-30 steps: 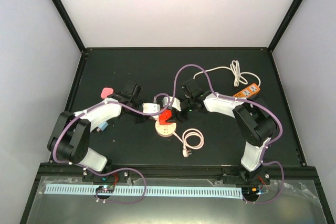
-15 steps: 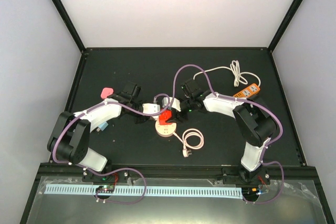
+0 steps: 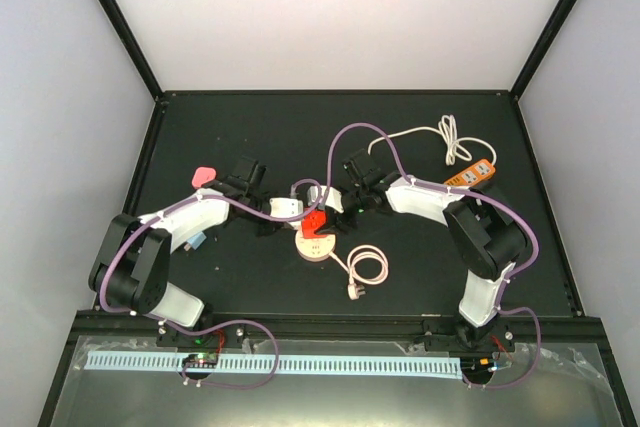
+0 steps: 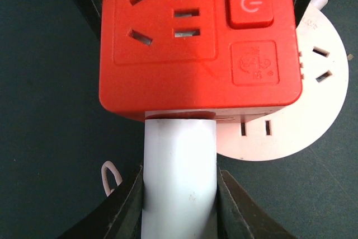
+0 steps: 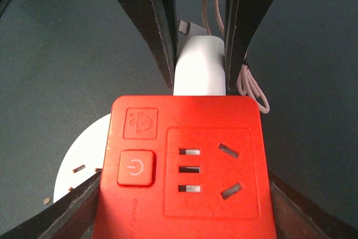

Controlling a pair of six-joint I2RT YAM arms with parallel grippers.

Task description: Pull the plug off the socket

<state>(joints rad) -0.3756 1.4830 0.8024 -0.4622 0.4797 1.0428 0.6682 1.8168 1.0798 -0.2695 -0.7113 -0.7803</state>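
Observation:
A red cube socket (image 3: 316, 219) hangs just above a round white socket base (image 3: 316, 244) at mid table. A white plug (image 4: 179, 177) is seated in the red socket's (image 4: 198, 43) side face. My left gripper (image 4: 179, 197) is shut on the plug, with one finger pressed against each side of it. The right gripper (image 5: 184, 208) is shut on the red socket (image 5: 184, 163), its fingers flanking the cube's two sides. In the right wrist view the plug (image 5: 200, 71) sticks out of the far face between the left gripper's fingers (image 5: 159, 26).
An orange power strip (image 3: 470, 175) with a bundled white cable (image 3: 445, 137) lies at the back right. A coiled white cord with a plug (image 3: 365, 269) lies in front of the round base. At the left lie a pink object (image 3: 203, 175) and a small blue piece (image 3: 197, 240).
Both grippers, with plug and socket, have stayed essentially in place. Both grips are unchanged.

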